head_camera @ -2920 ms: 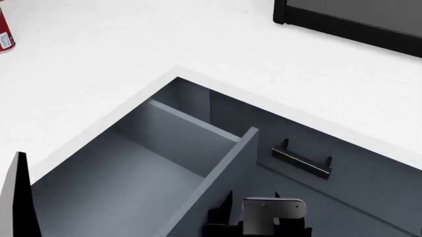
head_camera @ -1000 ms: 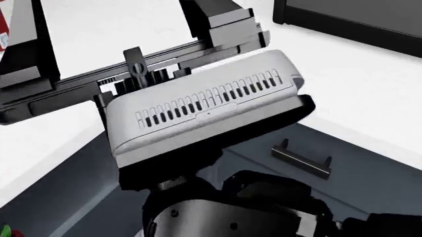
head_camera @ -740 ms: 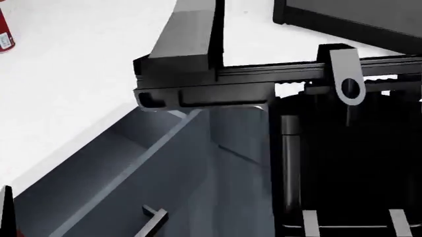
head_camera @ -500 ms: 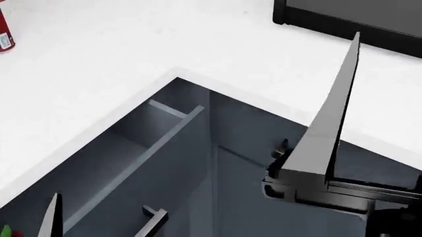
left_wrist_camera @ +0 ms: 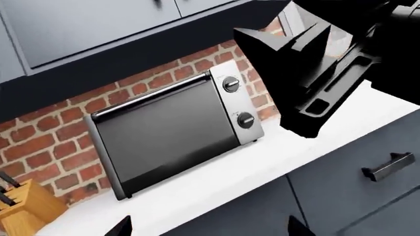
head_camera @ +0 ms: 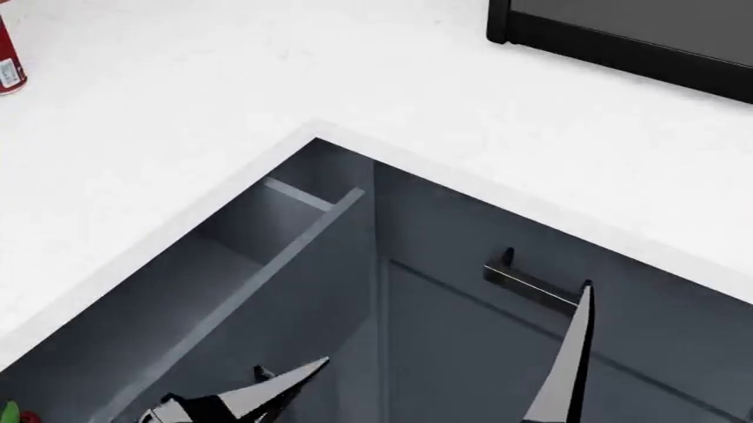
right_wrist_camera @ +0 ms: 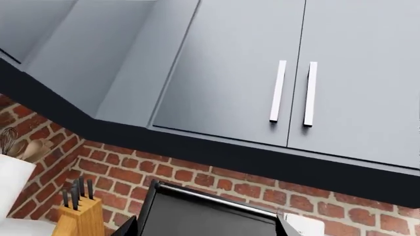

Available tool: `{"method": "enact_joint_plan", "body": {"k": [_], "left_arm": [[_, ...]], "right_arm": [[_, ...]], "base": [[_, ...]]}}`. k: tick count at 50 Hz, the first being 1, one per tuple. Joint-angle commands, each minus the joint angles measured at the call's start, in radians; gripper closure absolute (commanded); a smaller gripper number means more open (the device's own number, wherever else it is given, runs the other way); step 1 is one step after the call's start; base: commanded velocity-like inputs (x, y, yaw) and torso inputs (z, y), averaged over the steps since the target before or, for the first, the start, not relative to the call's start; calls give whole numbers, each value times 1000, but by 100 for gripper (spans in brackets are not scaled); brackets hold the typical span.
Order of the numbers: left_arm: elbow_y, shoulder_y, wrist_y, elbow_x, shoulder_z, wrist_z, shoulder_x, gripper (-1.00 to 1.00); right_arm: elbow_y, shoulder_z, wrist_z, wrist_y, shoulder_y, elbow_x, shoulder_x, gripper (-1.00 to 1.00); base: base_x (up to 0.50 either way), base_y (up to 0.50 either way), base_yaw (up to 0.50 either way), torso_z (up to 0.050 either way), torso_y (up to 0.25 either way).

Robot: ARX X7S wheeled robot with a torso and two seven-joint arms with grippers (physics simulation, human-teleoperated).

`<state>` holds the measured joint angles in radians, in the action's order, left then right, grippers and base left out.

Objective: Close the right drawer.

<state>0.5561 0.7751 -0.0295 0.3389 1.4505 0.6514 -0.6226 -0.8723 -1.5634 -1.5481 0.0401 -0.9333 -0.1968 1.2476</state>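
Note:
The right drawer is a slate blue-grey box under the white counter's corner, standing part way out with a strip of its grey inside showing. Its dark bar handle peeks out by a silvery finger at the bottom edge. A second dark finger rises at the lower right; neither touches the drawer that I can see. In the left wrist view my left gripper is open and holds nothing. In the right wrist view my right gripper is open too, pointing up at the wall.
A neighbouring drawer front carries a bar handle. The black oven stands on the white counter against brick. A knife block and a red can stand further off.
The drawer has slid well inward since 2.9 s ago and has stayed put for the last half second. The arms swept across the head view and dropped low.

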Motion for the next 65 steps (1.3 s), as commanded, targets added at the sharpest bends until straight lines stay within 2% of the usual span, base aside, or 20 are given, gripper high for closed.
{"method": "enact_joint_plan", "body": {"k": [1, 8, 11, 13, 17, 21, 29, 30, 34, 37, 42, 51, 65], "left_arm": [[-382, -12, 99, -72, 144, -236, 287, -100], [-725, -115, 290, -125, 215, -310, 377, -100], [-934, -161, 409, -129, 222, -342, 429, -100], [-1091, -181, 503, -130, 212, -359, 473, -100], [-1560, -221, 764, -81, 150, -438, 621, -100], [-1683, -218, 795, -40, 77, -480, 623, -100], [-1841, -188, 858, 60, -6, -479, 623, -100], [-1863, -189, 863, 88, -43, -498, 622, -100], [-1865, -193, 823, -57, -297, -503, 597, -100], [-1865, -193, 810, -141, -437, -512, 580, -100], [-1865, -193, 769, -227, -612, -530, 547, -100], [-1865, -198, 702, -303, -759, -528, 514, -100], [-1865, -188, 608, -335, -859, -494, 449, -100]], "right_arm": [[11, 40, -13, -33, 111, 40, 20, -100], [56, 70, -3, -65, 154, 41, 7, -100], [73, 80, 8, -72, 159, 31, -3, -100], [80, 85, 15, -74, 161, 28, -8, -100], [104, 91, 31, -82, 165, 18, -22, -100], [127, 98, 50, -82, 163, 1, -39, -100], [173, 111, 86, -92, 155, -20, -78, -100], [175, 113, 91, -91, 152, -20, -81, -100], [171, 122, 114, -74, 135, -30, -97, -100], [172, 129, 132, -64, 123, -35, -111, -100], [146, 136, 161, -32, 99, -34, -135, -100], [169, 143, 196, -36, 83, -32, -173, -100], [197, 154, 216, -65, 81, -33, -190, -100]], "base": [[0, 0, 0, 0, 0], [0, 0, 0, 0, 0], [0, 0, 0, 0, 0], [0, 0, 0, 0, 0], [0, 0, 0, 0, 0], [0, 0, 0, 0, 0], [0, 0, 0, 0, 0], [0, 0, 0, 0, 0], [0, 0, 0, 0, 0], [0, 0, 0, 0, 0], [0, 0, 0, 0, 0], [0, 0, 0, 0, 0], [0, 0, 0, 0, 0]]}}
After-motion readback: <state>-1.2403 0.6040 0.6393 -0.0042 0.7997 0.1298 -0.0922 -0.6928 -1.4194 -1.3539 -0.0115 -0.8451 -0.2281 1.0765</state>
